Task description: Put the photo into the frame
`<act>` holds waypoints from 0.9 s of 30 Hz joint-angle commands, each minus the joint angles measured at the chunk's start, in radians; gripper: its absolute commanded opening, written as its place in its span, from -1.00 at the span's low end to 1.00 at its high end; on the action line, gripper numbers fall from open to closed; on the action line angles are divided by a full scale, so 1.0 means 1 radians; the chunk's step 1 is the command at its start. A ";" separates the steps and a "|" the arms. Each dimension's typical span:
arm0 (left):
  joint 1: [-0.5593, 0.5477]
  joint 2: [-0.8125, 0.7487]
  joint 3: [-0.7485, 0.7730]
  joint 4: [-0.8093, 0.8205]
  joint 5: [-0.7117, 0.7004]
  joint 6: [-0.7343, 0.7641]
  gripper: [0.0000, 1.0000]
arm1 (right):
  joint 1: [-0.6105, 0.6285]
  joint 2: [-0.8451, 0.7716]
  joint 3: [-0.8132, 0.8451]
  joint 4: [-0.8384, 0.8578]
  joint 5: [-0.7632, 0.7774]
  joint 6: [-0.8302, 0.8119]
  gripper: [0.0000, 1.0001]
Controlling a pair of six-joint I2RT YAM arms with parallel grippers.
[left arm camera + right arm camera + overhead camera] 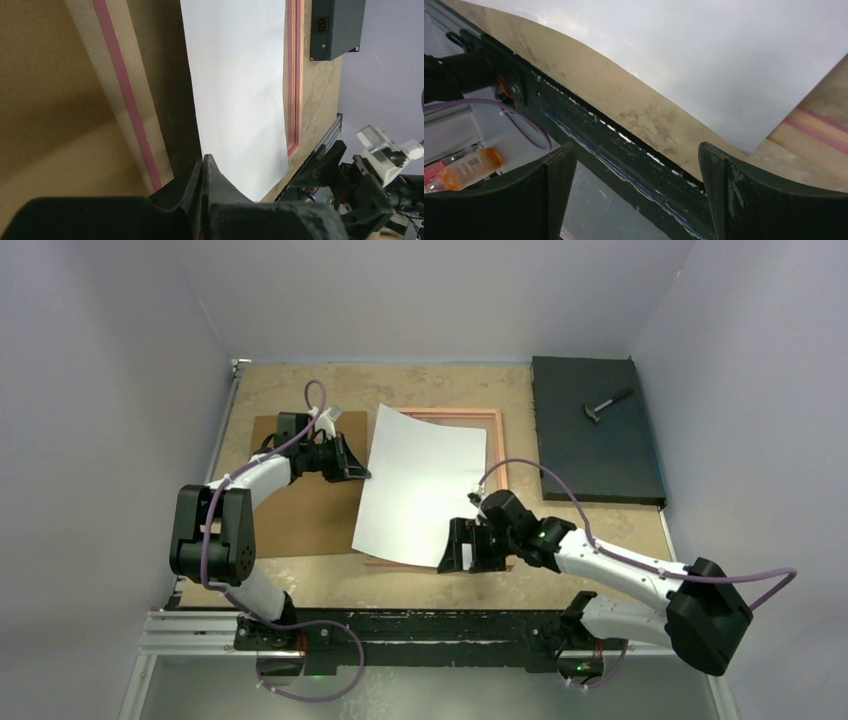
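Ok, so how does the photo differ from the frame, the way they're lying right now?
The photo shows a plain white face; the frame shows a pink and pale-wood rim. The photo lies skewed across it, while the frame sits square to the table. The photo's far edge curls up; the frame lies flat. Both are rectangles of similar size.

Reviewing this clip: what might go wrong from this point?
1. The photo lies skewed across the frame, covering its left rim, so it may settle on the rim instead of inside.
2. The left tool pinches only the sheet's very edge; the bowed sheet may slip or crease.
3. The right tool stands open by the near corner and might buckle it.
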 commanded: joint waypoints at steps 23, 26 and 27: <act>0.012 -0.064 0.005 -0.073 0.006 0.093 -1.00 | 0.020 -0.118 -0.187 0.055 0.073 0.164 0.60; 0.012 -0.068 0.009 -0.082 0.002 0.101 -1.00 | 0.020 -0.124 -0.178 0.012 0.110 0.159 0.59; 0.012 -0.068 0.008 -0.083 0.001 0.102 -1.00 | 0.019 -0.135 -0.182 0.007 0.123 0.165 0.57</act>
